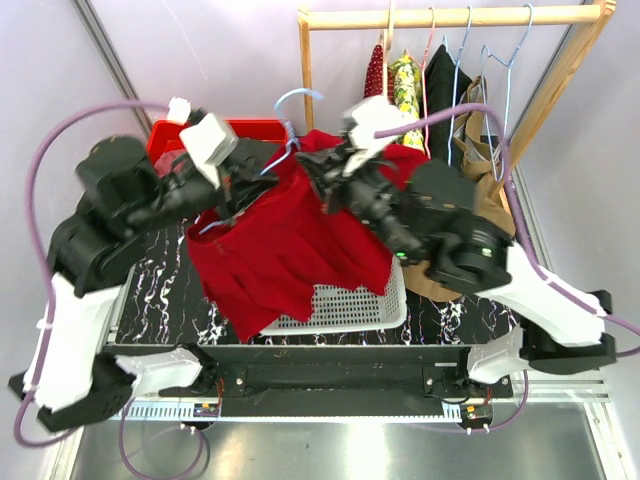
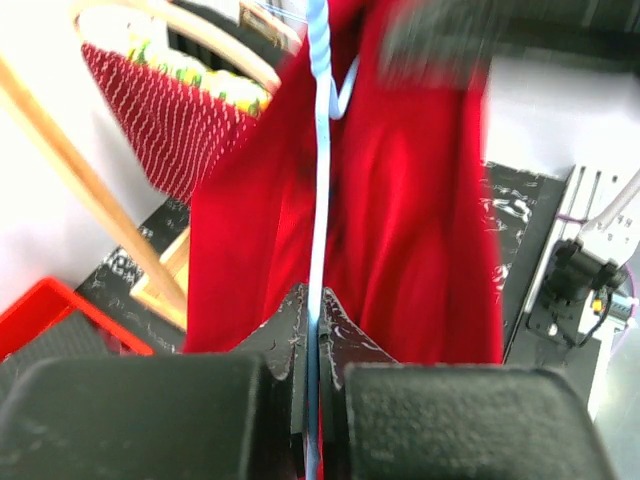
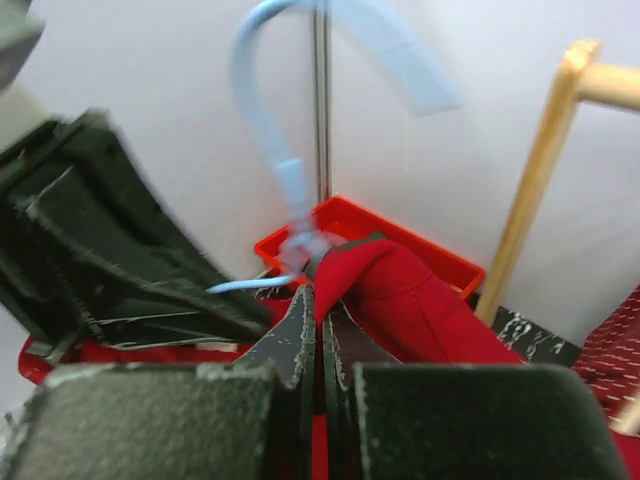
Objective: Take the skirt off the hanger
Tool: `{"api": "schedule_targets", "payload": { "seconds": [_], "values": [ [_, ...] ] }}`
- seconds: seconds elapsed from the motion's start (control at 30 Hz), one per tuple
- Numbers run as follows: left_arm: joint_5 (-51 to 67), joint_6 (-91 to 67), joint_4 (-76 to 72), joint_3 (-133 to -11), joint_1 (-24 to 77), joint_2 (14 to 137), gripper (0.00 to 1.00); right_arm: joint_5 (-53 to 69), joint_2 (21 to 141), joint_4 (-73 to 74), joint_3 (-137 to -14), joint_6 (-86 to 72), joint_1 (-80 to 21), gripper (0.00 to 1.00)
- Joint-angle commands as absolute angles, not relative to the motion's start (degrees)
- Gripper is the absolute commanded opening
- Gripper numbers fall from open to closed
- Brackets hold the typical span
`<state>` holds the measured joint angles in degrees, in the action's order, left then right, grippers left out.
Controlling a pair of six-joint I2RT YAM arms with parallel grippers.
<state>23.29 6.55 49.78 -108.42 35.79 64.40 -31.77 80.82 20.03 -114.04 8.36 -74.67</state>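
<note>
Clamping shut on the wire of the blue hanger (image 2: 319,200), the left pincer (image 2: 317,335) steadies it; the right pincer (image 3: 318,330) nips the red skirt (image 3: 410,290) by the hook, its cloth draped over a white basket (image 1: 350,305). Stripping seems underway: next, draw the fabric off the wire.

A wooden clothes rack (image 1: 450,17) stands at the back right of a black marbled table (image 1: 170,290). A spotted red garment (image 1: 376,70), a yellow flowered one (image 1: 405,85) and a brown one (image 1: 480,130) hang there. A white basket (image 1: 345,305) sits near the front, and a red crate (image 1: 165,140) at the back left.
</note>
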Motion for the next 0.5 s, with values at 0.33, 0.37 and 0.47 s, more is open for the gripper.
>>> {"api": "schedule_targets", "payload": {
  "seconds": [0.33, 0.37, 0.47],
  "values": [
    [20.0, 9.0, 45.2, -112.8, 41.0, 67.2, 0.00, -30.7, 83.1, 20.2, -116.7, 8.3, -74.9, 0.00],
    [18.8, 9.7, 45.4, -113.6, 41.0, 66.7, 0.00, -31.9, 81.1, 19.5, -115.9, 9.1, -74.8, 0.00],
    [16.7, 11.2, 46.8, -115.6, 41.0, 64.9, 0.00, -36.6, 77.2, 16.8, -113.1, 12.8, -74.9, 0.00]
  ]
}}
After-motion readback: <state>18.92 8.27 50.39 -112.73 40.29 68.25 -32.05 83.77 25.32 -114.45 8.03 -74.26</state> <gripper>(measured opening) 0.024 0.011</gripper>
